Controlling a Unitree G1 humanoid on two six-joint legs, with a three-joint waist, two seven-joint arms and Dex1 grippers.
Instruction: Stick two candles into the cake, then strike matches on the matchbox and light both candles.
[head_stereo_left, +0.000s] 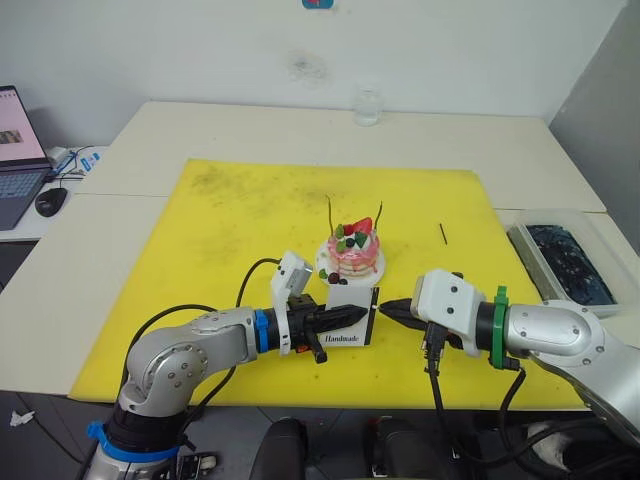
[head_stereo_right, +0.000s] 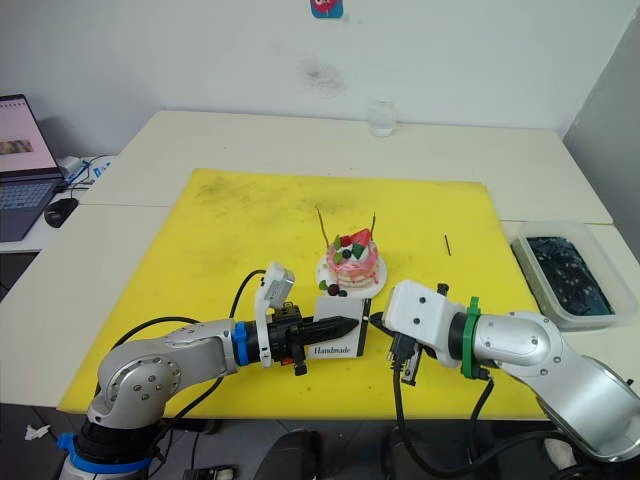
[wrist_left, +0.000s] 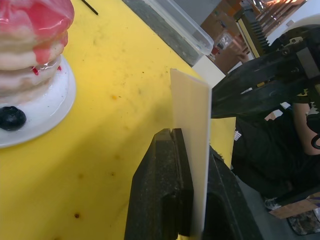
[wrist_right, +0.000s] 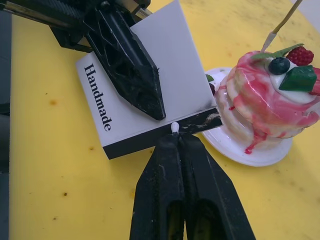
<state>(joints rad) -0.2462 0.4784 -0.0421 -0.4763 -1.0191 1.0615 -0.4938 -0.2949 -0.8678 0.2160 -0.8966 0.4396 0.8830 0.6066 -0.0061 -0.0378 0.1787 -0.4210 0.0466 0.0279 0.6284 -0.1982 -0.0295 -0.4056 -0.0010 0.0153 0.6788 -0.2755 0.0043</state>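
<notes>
Head: my left gripper (head_stereo_left: 352, 316) clamps matchbox (head_stereo_left: 349, 313) upright before cake (head_stereo_left: 352, 250), two candles (head_stereo_left: 331, 213) in it | left wrist: box edge between fingers (wrist_left: 165, 190) | right wrist: my right gripper (wrist_right: 176, 137) pinches match (wrist_right: 174, 127), tip touching black strip.

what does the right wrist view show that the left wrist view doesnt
Right wrist view: the matchbox face with its "Handmade" lettering and black strip, a white-tipped match pressed to that strip by the shut right gripper, the cake's berries and a candle.
Left wrist view: the matchbox edge-on, a spare match and a clear tub.
Both: the left gripper clamping the box, the pink cake on its plate, and the yellow mat.
</notes>
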